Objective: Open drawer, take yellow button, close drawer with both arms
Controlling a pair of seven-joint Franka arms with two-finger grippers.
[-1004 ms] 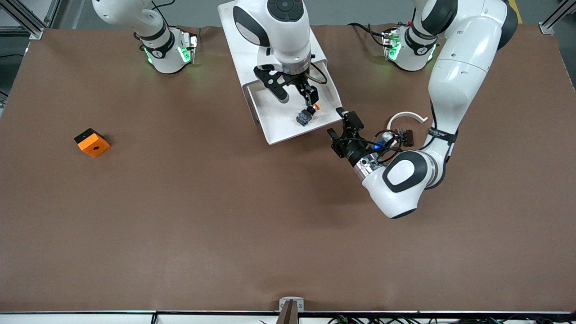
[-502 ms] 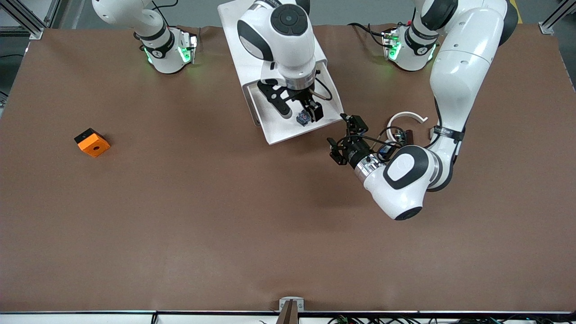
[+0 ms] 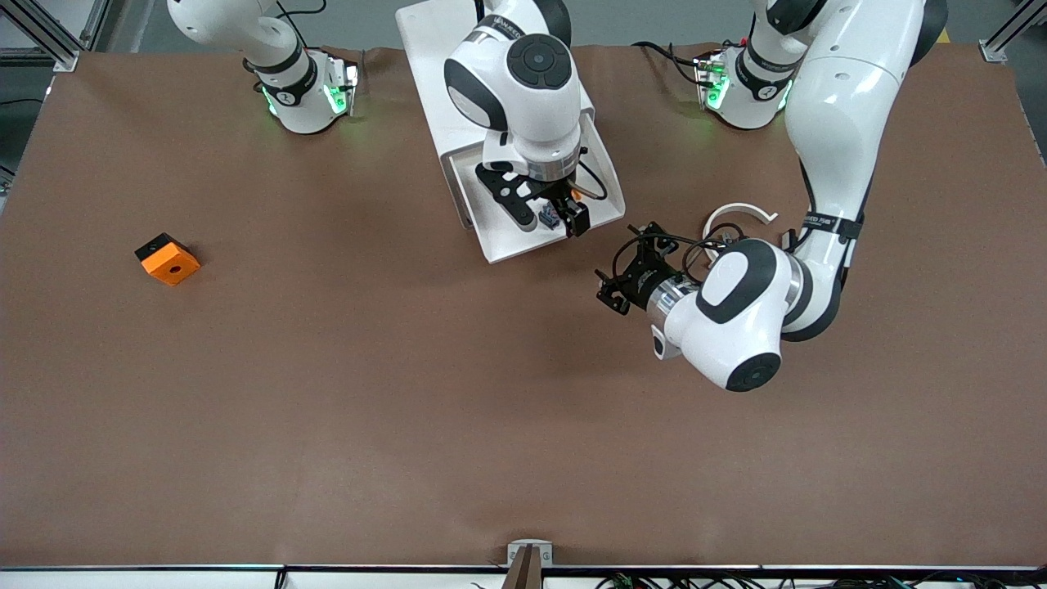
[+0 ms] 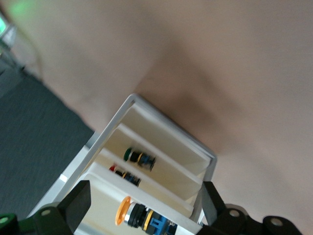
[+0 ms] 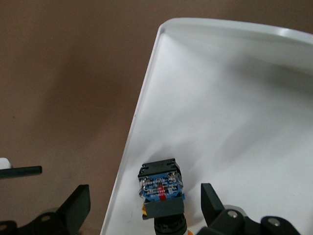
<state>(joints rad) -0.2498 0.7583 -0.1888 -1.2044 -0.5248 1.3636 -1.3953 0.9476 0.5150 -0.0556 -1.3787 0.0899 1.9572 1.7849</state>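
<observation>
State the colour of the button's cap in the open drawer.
Orange cap on the button, lying in the drawer; the left wrist view shows it best.

Both arms [image 3: 826,123] are showing glossy white shells with black joint rings. Green lights are glowing at their bases [image 3: 307,98], and black cables are looping just above the black fingers [image 3: 579,218].

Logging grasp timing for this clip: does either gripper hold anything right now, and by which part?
Nothing is held. The right gripper is open astride the button in the drawer; the left gripper is open over the table.
</observation>
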